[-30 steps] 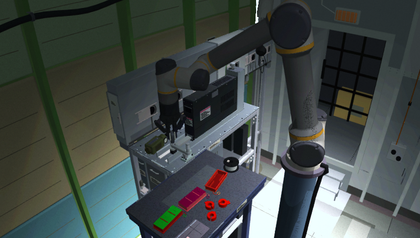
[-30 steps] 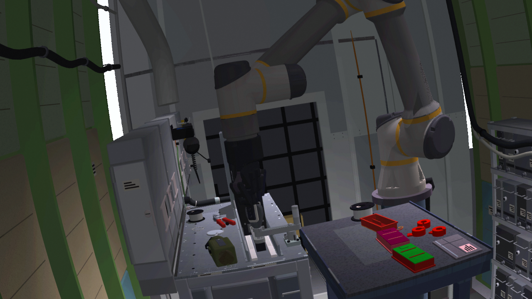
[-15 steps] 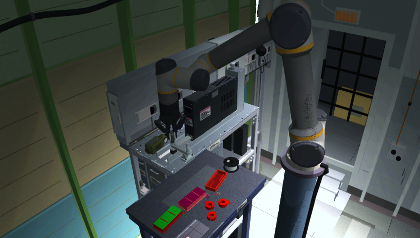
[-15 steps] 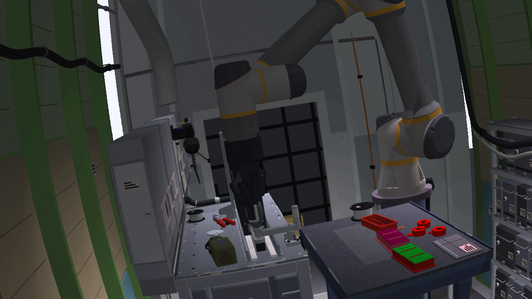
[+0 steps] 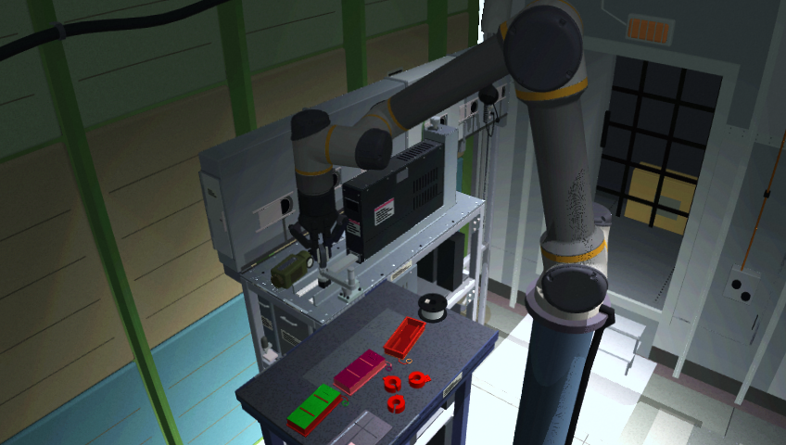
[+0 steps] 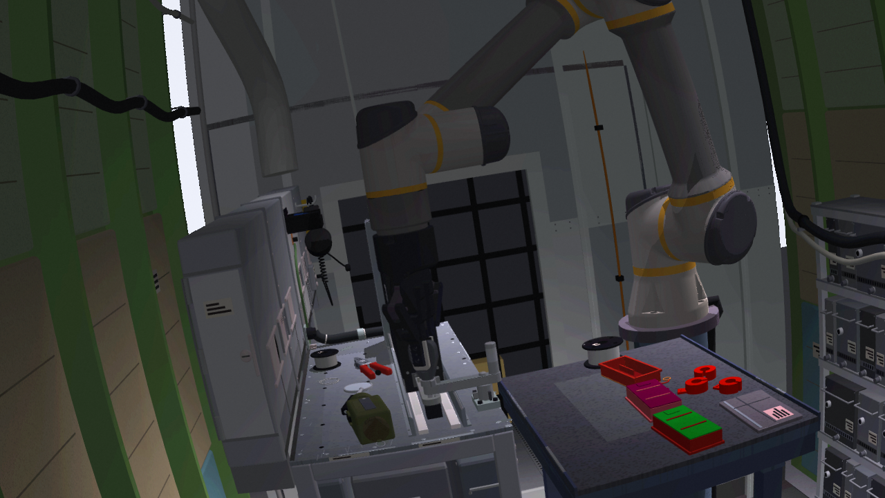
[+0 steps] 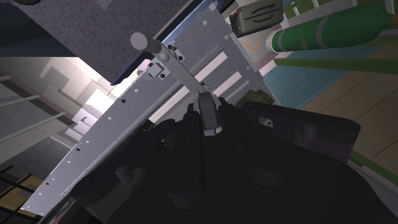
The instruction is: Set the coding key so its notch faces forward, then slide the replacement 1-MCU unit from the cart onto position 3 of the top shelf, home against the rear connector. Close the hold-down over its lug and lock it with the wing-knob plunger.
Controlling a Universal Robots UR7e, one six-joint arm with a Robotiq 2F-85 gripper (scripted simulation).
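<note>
On the top shelf (image 5: 353, 264) the black 1-MCU unit (image 5: 394, 198) stands on its rails, its rear end toward the grey connector block. In front of it the grey hold-down bar (image 7: 181, 72) lies across the shelf from its hinge bracket (image 7: 158, 69), with an upright post (image 7: 141, 42) at the hinge end. My gripper (image 7: 209, 113) hangs straight down over the bar's free end and is closed on the dark wing-knob plunger (image 7: 208, 111), whose pale tip shows between the fingers. In the side camera the gripper (image 5: 321, 259) sits just left of the unit's front face. The coding key is hidden.
The dark cart (image 5: 369, 364) stands against the shelf's front, carrying red (image 5: 404, 335), magenta (image 5: 359, 370) and green (image 5: 314, 407) trays, three red rings and a wire spool (image 5: 432, 305). An olive pouch (image 5: 289, 269), red pliers (image 6: 374, 368) and a spool (image 6: 325, 357) lie left of the rails.
</note>
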